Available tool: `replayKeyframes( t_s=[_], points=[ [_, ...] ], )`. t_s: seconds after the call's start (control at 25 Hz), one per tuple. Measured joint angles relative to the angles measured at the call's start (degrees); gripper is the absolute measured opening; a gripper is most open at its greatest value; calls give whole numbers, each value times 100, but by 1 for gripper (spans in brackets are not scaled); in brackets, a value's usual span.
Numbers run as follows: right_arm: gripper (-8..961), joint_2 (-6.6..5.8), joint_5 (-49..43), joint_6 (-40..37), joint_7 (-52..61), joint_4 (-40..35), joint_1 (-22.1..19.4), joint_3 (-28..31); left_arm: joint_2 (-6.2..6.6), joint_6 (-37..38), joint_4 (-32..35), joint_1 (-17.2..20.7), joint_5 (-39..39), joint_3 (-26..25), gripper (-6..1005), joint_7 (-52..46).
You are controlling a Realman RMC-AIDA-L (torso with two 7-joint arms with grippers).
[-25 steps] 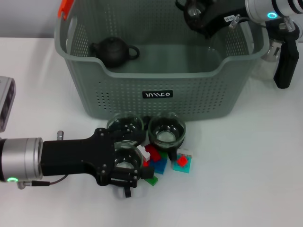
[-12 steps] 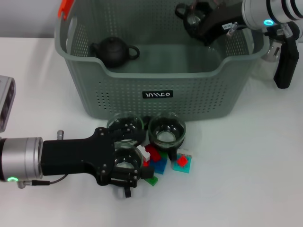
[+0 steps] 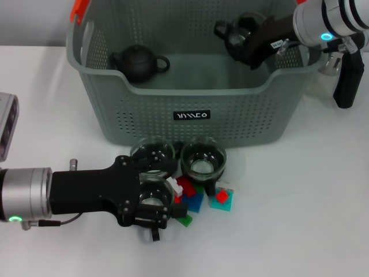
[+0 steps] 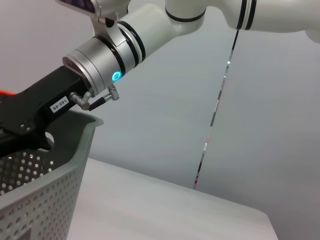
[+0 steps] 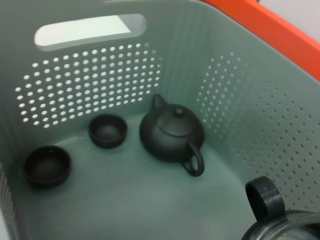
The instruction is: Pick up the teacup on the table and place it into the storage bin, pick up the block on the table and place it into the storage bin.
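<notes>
Storage bin (image 3: 196,118): grey-green perforated basket at the far middle of the white table (image 3: 300,213), black label on its front wall, orange handle tip at its left corner.
Bin contents, head view: a dark teapot (image 3: 138,62) against the left wall.
Bin contents, right wrist view: the same teapot plus two small dark cups (image 5: 107,131) (image 5: 47,165) on the floor, which the head view hides behind the front wall.
Right gripper (image 3: 239,36): over the bin's right rear, inside the rim, jaws closed around a glass teacup (image 3: 245,29); its dark handle ring and glass rim show at the edge of the right wrist view.
Left gripper (image 3: 151,202): low on the table before the bin, over a glass teacup (image 3: 151,195); jaws open.
Other teacups: two more glass ones (image 3: 153,153) (image 3: 203,160) just in front of the bin.
Blocks (image 3: 202,196): red, blue, green pieces clustered beside the cups, on the table.
Left wrist view: shows only the bin's corner and the right arm.
</notes>
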Motion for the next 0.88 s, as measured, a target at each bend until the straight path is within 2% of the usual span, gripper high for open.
replayKeyframes(
  t_s=[0.88],
  points=[
    [54,-3,-13,-141,9,-153,-55,-10,-9,2,-7,0,0,-14,902,0]
  ],
)
